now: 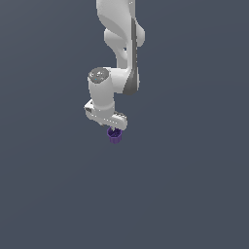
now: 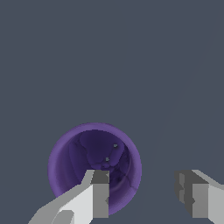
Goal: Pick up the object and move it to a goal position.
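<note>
1. Flat grey-blue ground point(image 1: 194, 194) fills everything around me, with no edge or mark on it in the exterior view.
2. My white arm point(image 1: 119, 44) comes down from the top of the exterior view, and my wrist points straight down at the ground.
3. My gripper point(image 2: 142, 197) hangs directly above the cup point(image 1: 115, 135), which sits just under it in the exterior view.
4. The cup is small, dark purple and round, much smaller than my hand, with its hollow mouth facing up at me.
5. In the wrist view I look down into its open top; the inside is a mottled purple with a couple of tiny pale specks.
6. My fingers point(image 2: 99, 197) stand wide apart, with nothing held between them.
7. One finger overlaps the cup's rim and hollow in the wrist view, while the other stands well clear of the cup, over bare ground.
8. Whether that first finger touches the rim, I cannot tell.
9. Whether the cup rests on the ground, I cannot tell either.
</note>
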Motion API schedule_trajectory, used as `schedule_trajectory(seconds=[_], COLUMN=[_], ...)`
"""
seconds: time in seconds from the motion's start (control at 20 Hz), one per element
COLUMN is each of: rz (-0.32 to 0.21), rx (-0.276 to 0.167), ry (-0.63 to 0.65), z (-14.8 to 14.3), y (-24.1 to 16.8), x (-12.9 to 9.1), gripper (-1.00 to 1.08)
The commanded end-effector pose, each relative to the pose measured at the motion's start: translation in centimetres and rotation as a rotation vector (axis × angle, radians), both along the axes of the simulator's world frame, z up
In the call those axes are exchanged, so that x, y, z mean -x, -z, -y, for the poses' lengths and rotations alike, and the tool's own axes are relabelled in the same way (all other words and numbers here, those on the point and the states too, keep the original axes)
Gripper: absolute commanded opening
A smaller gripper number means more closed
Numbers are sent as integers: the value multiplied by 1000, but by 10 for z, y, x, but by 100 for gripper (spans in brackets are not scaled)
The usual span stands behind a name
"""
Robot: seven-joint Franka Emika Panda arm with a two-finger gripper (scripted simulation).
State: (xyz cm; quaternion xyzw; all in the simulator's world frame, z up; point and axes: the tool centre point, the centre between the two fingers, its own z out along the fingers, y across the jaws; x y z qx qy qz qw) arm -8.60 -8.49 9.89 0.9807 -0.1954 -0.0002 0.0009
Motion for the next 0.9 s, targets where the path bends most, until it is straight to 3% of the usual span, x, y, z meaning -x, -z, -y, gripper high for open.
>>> schedule_trajectory(seconds=[0.0,0.5,0.55,0.85], rz=[0,0,0,0], rx=[0,0,0,0], ry=[0,5,5,5], z=[0,1,1,1], y=[3,30,30,30], x=[0,2,2,2], gripper=[28,28,-100,-100])
